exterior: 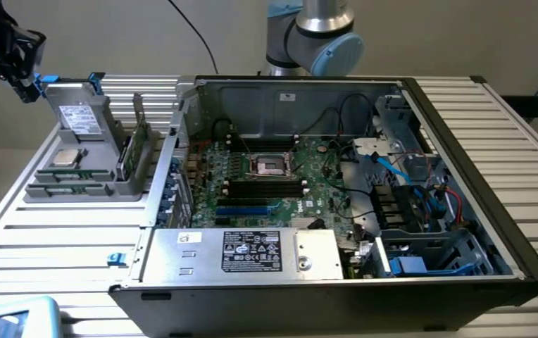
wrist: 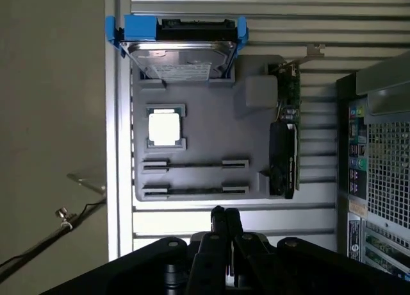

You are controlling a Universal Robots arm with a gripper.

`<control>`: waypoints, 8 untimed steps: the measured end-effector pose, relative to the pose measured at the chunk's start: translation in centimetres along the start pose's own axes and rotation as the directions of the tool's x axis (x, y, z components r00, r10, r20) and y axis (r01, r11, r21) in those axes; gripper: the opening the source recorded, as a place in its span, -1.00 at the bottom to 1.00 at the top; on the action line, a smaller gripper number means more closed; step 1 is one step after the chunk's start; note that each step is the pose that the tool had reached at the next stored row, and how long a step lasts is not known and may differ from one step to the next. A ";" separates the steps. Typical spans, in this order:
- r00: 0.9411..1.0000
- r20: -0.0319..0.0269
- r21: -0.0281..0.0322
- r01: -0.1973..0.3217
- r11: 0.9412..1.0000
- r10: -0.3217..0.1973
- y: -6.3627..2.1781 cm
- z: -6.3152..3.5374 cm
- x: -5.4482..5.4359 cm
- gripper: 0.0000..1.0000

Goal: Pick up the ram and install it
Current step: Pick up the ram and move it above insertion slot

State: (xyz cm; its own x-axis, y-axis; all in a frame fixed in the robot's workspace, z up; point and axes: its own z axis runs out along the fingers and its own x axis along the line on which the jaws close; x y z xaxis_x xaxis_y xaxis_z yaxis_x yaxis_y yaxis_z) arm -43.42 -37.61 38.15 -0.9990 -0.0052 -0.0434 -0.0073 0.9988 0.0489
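Observation:
Two ram sticks point(wrist: 195, 164) point(wrist: 195, 191) stand on edge in the slots of a grey parts tray point(wrist: 211, 115), showing as thin dark strips between grey brackets. The exterior view has the ram point(exterior: 65, 179) low in that tray point(exterior: 39, 193), on that view's left. My gripper point(wrist: 224, 221) hangs high above the tray's edge, apart from the ram. Its two black fingers point(wrist: 218, 218) are pressed together with nothing between them. In the exterior view the gripper point(exterior: 27, 84) is at the upper left, above the tray. The motherboard's black memory slots point(exterior: 264, 186) lie inside the open computer case point(exterior: 457, 141).
The tray also holds a grey drive point(wrist: 176, 54) in blue brackets, a square silver processor point(wrist: 164, 128) and an upright expansion card point(wrist: 285, 138). Cables, a power supply point(exterior: 241, 253) and drive cages crowd the case. The slatted metal table point(exterior: 53, 239) surrounds both.

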 end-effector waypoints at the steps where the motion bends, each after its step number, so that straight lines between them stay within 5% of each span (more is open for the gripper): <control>1: 1.000 -0.001 -0.001 0.018 1.000 -0.018 0.00 0.00 0.0 -0.78; 8: 0.989 -0.007 -0.007 0.145 0.989 -0.145 0.00 0.01 0.0 -0.78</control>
State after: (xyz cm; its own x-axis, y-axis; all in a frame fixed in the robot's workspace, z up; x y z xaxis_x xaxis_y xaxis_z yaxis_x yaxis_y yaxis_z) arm -43.42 -37.61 38.14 -0.9878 -0.1499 -0.0434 -0.1519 0.9872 0.0490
